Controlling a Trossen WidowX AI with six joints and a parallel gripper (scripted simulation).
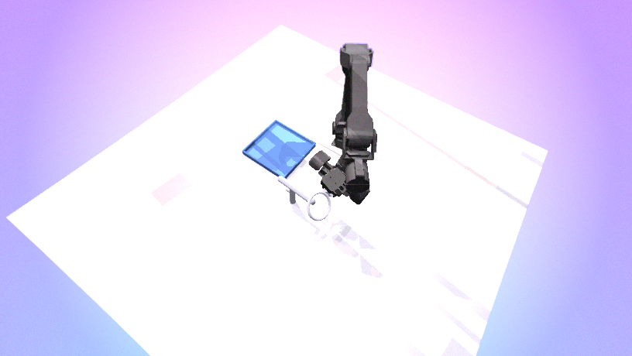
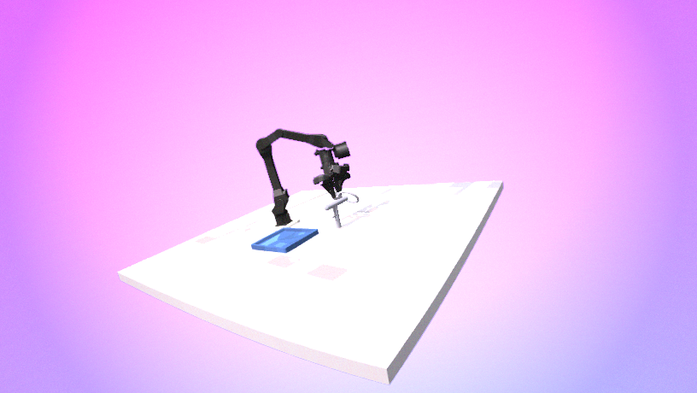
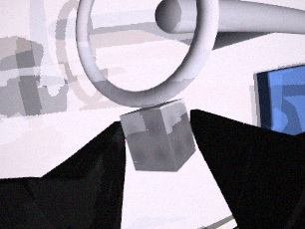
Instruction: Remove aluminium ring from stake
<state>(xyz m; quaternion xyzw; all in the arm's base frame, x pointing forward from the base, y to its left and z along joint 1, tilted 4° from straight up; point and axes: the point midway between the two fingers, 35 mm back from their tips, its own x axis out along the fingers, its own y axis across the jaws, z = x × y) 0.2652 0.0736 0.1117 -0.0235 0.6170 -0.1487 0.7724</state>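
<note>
My gripper [image 1: 331, 193] [image 2: 337, 196] [image 3: 155, 118] is shut on the ring's grey block-shaped tab [image 3: 156, 141]. The pale ring [image 1: 318, 219] [image 2: 357, 198] [image 3: 137, 99] is held in the air at about cross-bar height, beyond the tab. The steel stake [image 1: 292, 196] [image 2: 336, 219] stands upright outside the ring. Its cross-bar [image 1: 294, 189] [image 2: 336, 203] [image 3: 239, 16] has one rounded end showing through the ring's opening in the wrist view, where the ring's near side crosses in front of the bar. Whether they touch is unclear. The blue tray [image 1: 274, 150] [image 2: 285, 240] [image 3: 286, 102] holds nothing.
The tray lies on the white table [image 1: 212, 248] [image 2: 342, 312], behind the stake in the top view, and at the right edge of the wrist view. The arm reaches over from its base near the tray. Faint shadows and reflections mark the table.
</note>
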